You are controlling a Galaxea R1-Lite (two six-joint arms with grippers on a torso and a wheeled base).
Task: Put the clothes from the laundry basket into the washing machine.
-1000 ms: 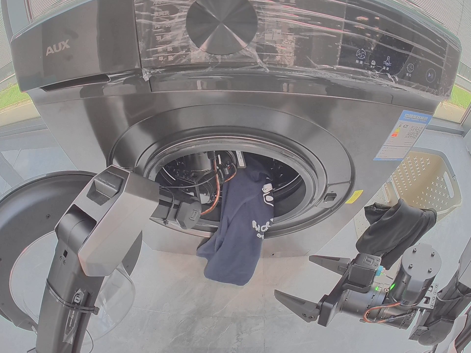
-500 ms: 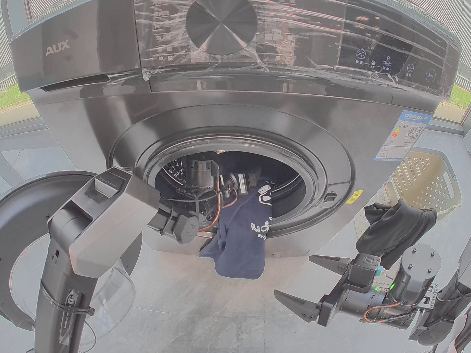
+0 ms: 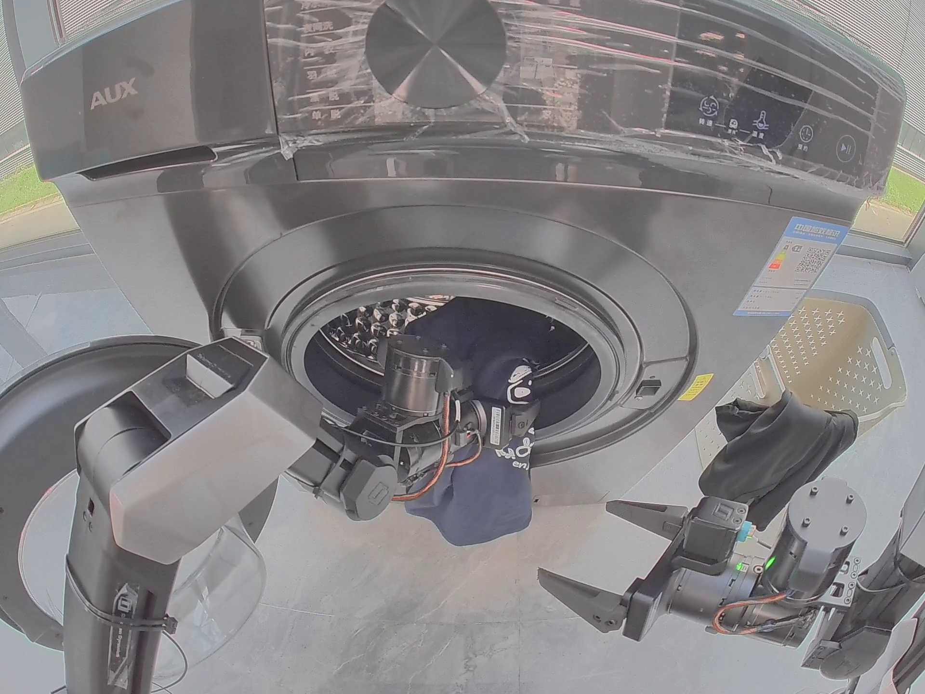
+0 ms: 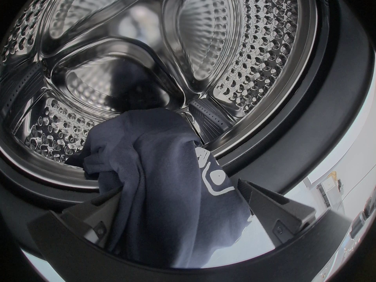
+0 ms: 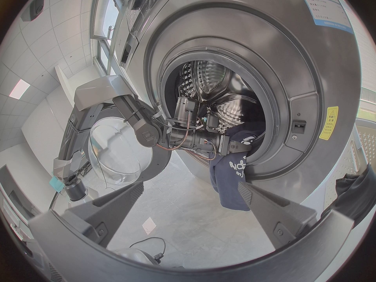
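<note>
A navy shirt (image 3: 482, 493) with white print lies across the lip of the washing machine drum (image 3: 366, 325), partly inside and partly hanging down the front. My left gripper (image 3: 515, 414) sits at the door opening, open. In the left wrist view the shirt (image 4: 164, 185) drapes between the spread fingers of that gripper (image 4: 178, 188). A black garment (image 3: 771, 450) hangs over the rim of the cream laundry basket (image 3: 848, 359) at the right. My right gripper (image 3: 602, 561) hovers open and empty above the floor, left of the basket; its wrist view shows its own spread fingers (image 5: 188, 185).
The washer's round glass door (image 3: 58, 455) stands swung open at the left, behind my left arm. Grey tiled floor (image 3: 385, 609) lies in front of the machine. A thin cable (image 5: 145, 243) lies on the floor.
My left arm has pulled back from deep in the drum to the door opening. The navy shirt's hanging tail has risen a little. The right arm has not moved.
</note>
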